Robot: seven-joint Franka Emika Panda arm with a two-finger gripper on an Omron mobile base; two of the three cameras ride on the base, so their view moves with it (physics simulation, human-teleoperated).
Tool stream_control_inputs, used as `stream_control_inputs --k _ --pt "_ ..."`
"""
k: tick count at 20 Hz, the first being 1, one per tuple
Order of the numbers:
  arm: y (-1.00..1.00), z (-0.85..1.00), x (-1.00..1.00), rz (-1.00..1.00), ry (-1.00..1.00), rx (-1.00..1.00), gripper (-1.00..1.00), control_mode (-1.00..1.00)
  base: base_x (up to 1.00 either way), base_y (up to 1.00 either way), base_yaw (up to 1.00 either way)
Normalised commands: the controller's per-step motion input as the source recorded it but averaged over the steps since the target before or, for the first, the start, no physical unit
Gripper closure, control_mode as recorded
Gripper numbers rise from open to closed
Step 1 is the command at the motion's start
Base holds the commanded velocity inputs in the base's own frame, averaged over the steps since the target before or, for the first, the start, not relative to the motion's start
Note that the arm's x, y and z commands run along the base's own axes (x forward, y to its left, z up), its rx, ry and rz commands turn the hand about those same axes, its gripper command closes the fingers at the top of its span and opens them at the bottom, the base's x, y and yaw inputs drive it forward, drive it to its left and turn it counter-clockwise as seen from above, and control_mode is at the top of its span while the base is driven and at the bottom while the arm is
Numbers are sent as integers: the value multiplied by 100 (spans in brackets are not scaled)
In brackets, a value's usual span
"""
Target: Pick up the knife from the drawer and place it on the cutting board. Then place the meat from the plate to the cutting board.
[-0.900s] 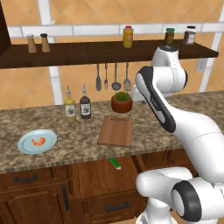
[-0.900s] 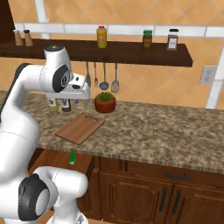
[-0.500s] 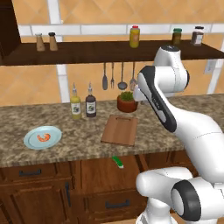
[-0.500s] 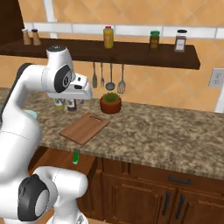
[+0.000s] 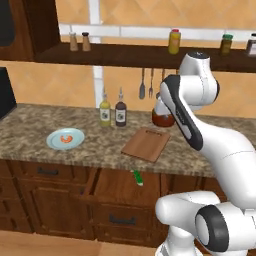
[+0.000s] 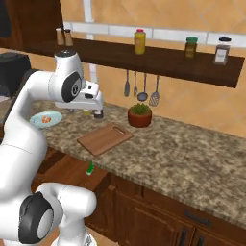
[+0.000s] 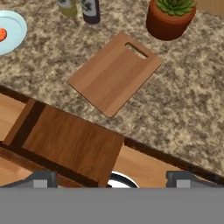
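Wooden and dark brown, the drawer (image 5: 120,187) stands pulled out below the worktop's (image 6: 192,153) front edge. In it lies the knife (image 5: 137,178), near the drawer's back right part, its green handle clear and its blade too small to make out; its long axis runs slantwise, front-right to back-left in the left base view. The light-blue plate (image 5: 65,139) sits toward the worktop's left end with the meat (image 5: 65,138) on it, cut off at the edge of the hand view. The cutting board (image 7: 116,72) lies bare near the middle, turned askew to the front edge, its slot handle toward the back wall and a potted plant (image 7: 170,17). The tool (image 7: 111,180) hangs high above the board and drawer, its jaws spread wide and gripping nothing, as far as the two tips show.
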Motion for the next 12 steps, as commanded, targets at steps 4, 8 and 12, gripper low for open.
stream_control_inputs --k 4,8,12 --pt "0 0 0 0 0 0 -100 100 -36 -63 53" --pt "0 0 0 0 0 0 -100 100 -4 -52 75" --pt "0 0 0 0 0 0 -100 100 -1 -22 62"
